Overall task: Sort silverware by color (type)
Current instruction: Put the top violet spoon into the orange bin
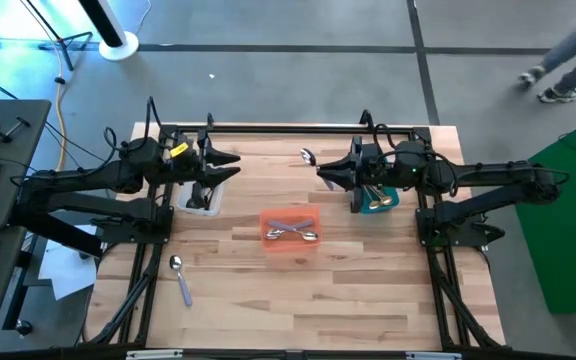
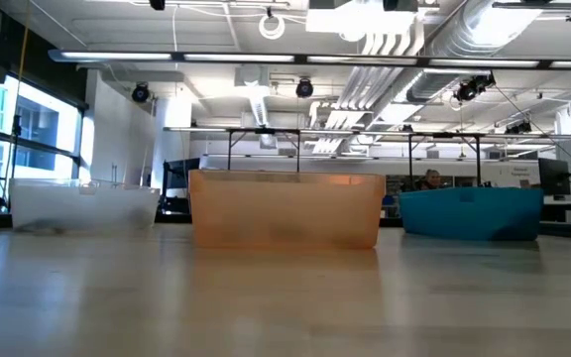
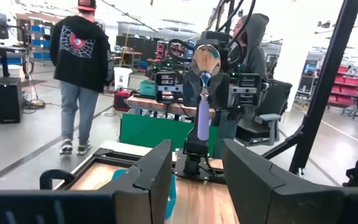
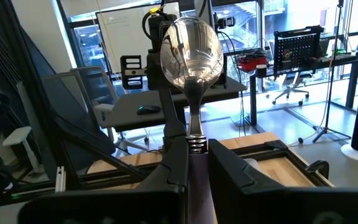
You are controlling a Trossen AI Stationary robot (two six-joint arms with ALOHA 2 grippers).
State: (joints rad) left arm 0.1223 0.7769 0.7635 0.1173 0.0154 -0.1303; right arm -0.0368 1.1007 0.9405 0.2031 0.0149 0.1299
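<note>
nearest the front edge of the bench (image 1: 268,300), toward its left corner, one lavender-handled spoon (image 1: 179,277) lay flat and apart from everything else. farther in, at mid-bench, the orange bin (image 1: 289,237) held two crossed silver spoons. beyond it, toward the right edge, the right gripper (image 1: 324,174) was pinched narrow on the lavender handle of a spoon (image 4: 191,59), with the bowl standing clear past the fingertips, just beside the teal bin (image 1: 378,200), which held gold spoons. opposite, near the left edge, the left gripper (image 1: 230,167) stood wide and empty by the clear bin (image 1: 201,199), whose contents could not be made out.

handling, as judged: each spoon looked light, rigid and not fragile. the polished bowl seemed slippery and curved, so the straight handle near its middle offered the surer hold. a loose spoon lying flat gave the fingers little height, so a pinch across the handle's narrow sides would probably serve best.
</note>
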